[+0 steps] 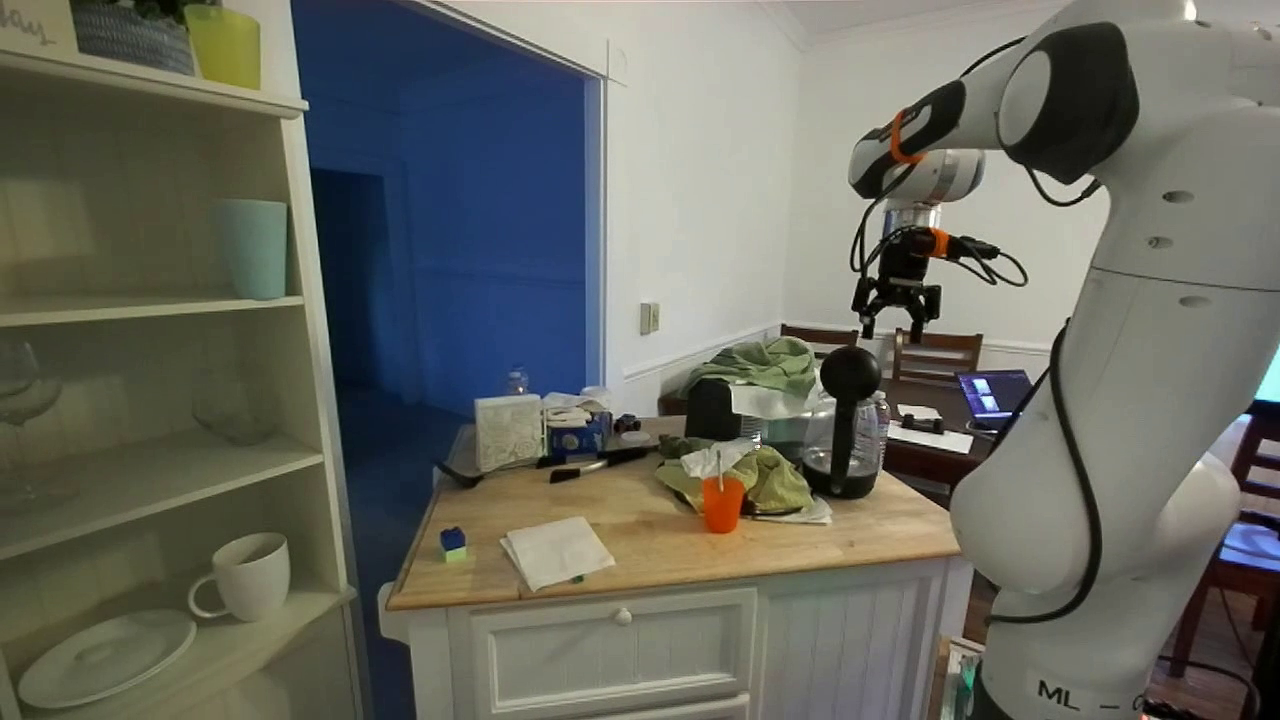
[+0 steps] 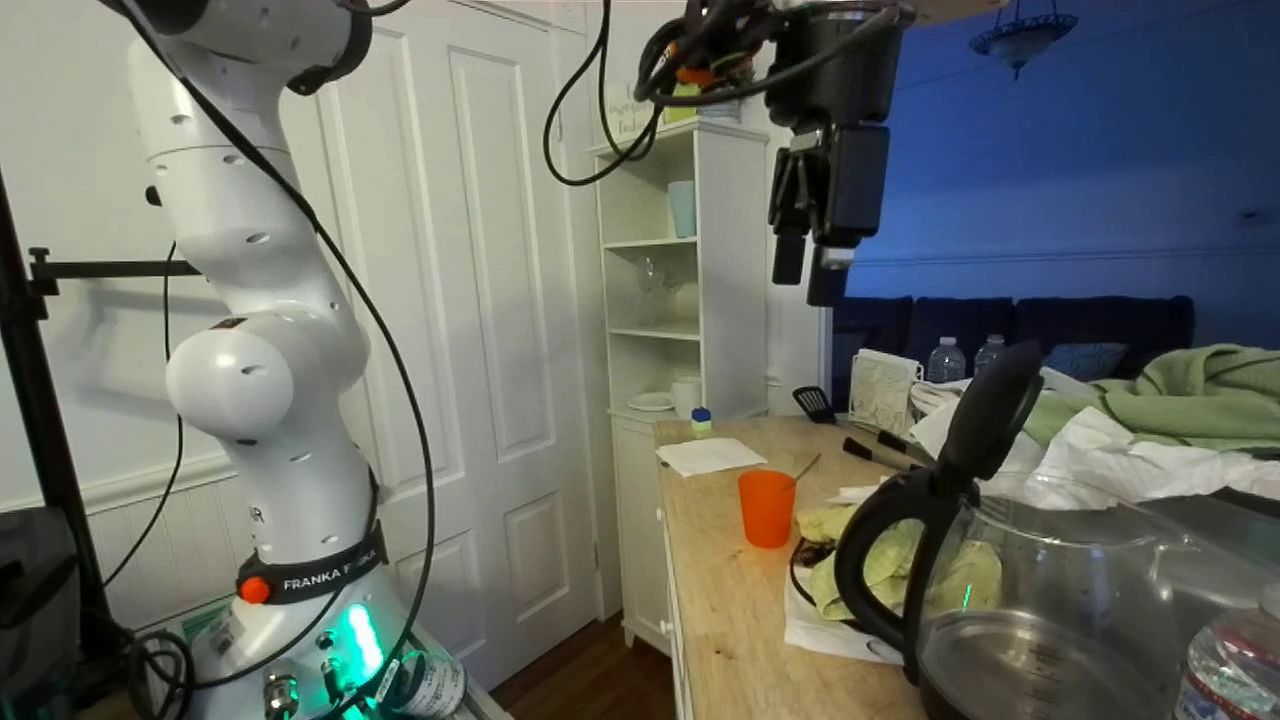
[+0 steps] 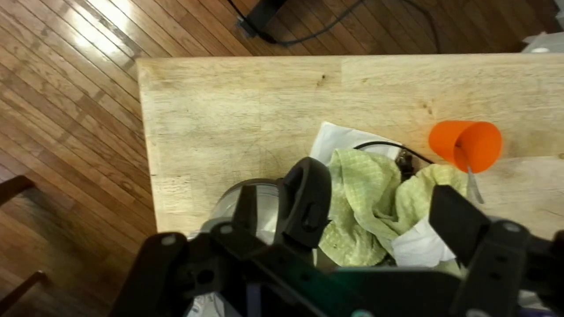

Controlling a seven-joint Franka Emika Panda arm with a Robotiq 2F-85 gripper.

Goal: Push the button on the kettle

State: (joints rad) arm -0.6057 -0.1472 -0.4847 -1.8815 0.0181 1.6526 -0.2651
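Note:
The kettle (image 1: 841, 440) stands on the wooden counter at its near right corner. It has a clear glass body, a black handle and a round black lid tilted up open. It also shows in an exterior view (image 2: 1040, 620), with the handle toward the orange cup. In the wrist view the kettle (image 3: 266, 207) is partly hidden behind a finger. An oval button (image 3: 311, 216) shows on top of the black handle. My gripper (image 1: 893, 332) is open and empty above the kettle, apart from it; it also shows in an exterior view (image 2: 806, 275) and in the wrist view (image 3: 350, 207).
An orange cup (image 1: 722, 504) with a spoon stands near a crumpled yellow-green cloth (image 3: 365, 198) beside the kettle. A water bottle (image 2: 1235, 660) is close to the kettle's other side. A green towel (image 1: 765, 365) covers things behind. White napkins (image 1: 557, 552) lie farther along the counter.

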